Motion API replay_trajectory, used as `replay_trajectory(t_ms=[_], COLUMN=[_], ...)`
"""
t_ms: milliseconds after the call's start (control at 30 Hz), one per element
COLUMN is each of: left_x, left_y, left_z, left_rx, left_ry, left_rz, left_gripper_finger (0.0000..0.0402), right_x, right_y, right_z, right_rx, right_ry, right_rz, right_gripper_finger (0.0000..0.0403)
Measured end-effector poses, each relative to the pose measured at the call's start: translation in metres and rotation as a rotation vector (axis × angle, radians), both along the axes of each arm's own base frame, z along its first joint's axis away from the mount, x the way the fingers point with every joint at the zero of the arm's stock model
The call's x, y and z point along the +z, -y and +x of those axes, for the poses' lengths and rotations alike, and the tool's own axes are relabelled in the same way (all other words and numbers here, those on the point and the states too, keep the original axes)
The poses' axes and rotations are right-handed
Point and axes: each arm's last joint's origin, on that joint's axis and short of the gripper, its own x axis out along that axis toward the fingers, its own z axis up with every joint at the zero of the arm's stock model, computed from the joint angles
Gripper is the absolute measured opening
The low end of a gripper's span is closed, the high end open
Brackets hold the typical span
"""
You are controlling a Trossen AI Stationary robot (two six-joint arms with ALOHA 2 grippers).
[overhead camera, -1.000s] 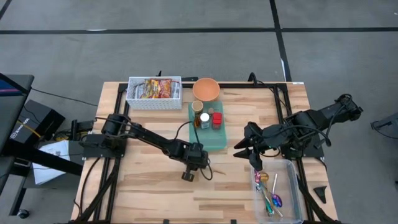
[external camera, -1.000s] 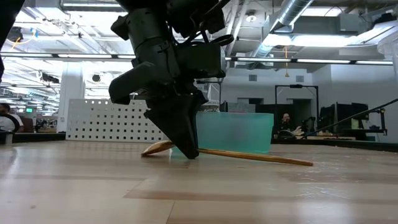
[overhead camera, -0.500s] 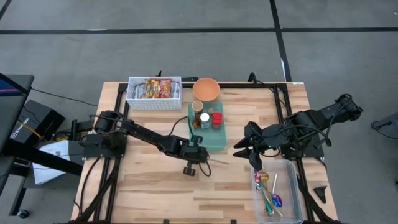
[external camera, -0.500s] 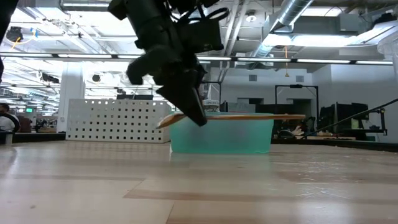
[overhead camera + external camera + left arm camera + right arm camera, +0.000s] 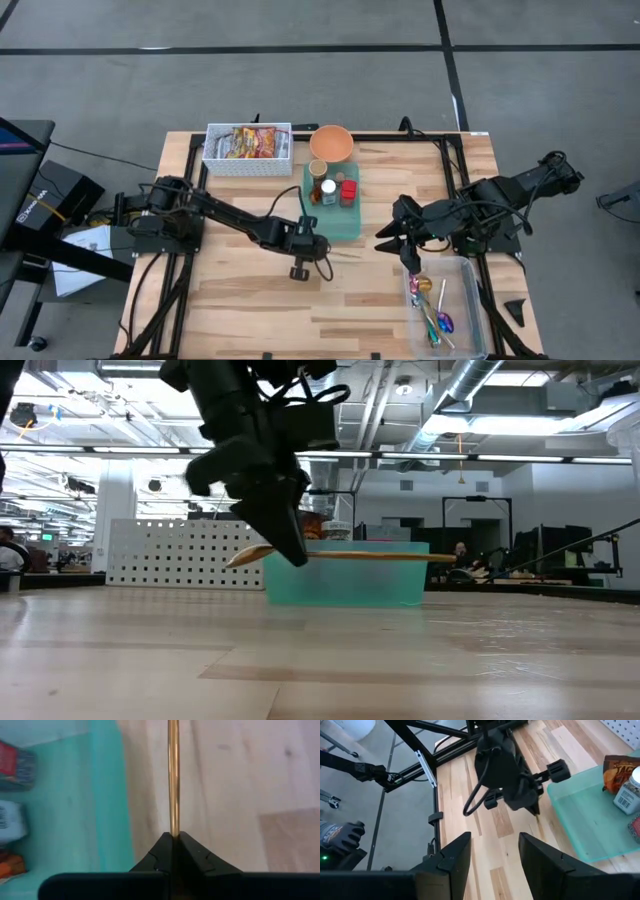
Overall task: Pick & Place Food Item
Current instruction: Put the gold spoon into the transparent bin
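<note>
My left gripper hangs over the table's middle, just in front of the teal tray, shut on a wooden spoon. In the low view the spoon is level above the tabletop. Its bowl sticks out on one side of the fingers and its long handle on the other. Jars stand on the tray. Snack packets lie in a white basket at the far edge. My right gripper waits open, raised over the table's right part. My left gripper pinches the spoon's thin handle between its two fingers, close to the bowl end. The fingers slant down onto it from above. The spoon is lifted clear of the table and hangs about level, with the long handle reaching out past the fingertips.
An orange bowl stands behind the tray. A clear bin with coloured cutlery sits at the near right. Bare wood lies in front of and to the left of my left gripper.
My left gripper has risen and taken the spoon off the table. A second ago the spoon lay slanting on the wood; now it hangs level above it. The gripper has also drifted a little toward the tray.
</note>
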Motion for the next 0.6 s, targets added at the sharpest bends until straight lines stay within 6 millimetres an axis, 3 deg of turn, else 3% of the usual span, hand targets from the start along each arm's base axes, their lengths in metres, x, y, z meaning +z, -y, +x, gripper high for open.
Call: replay_trajectory(t_ms=[300, 433, 600], left_x=[0.001, 0.003, 0.030], left_y=[-0.010, 0.005, 0.030], left_z=[0.003, 0.004, -0.001], left_rx=[0.083, -0.012, -0.082], left_ry=[0.030, 0.045, 0.158], left_rz=[-0.024, -0.144, -0.261], left_gripper_finger=[0.0005, 0.0005, 0.0005], right_x=[0.000, 0.000, -0.002], right_y=[0.000, 0.000, 0.000], right_z=[0.000, 0.000, -0.001], right_rx=[0.000, -0.002, -0.003], right_ry=[0.000, -0.003, -0.019], right_rz=[0.000, 0.002, -0.004], right_gripper_finger=[0.0161, 0.0161, 0.0161])
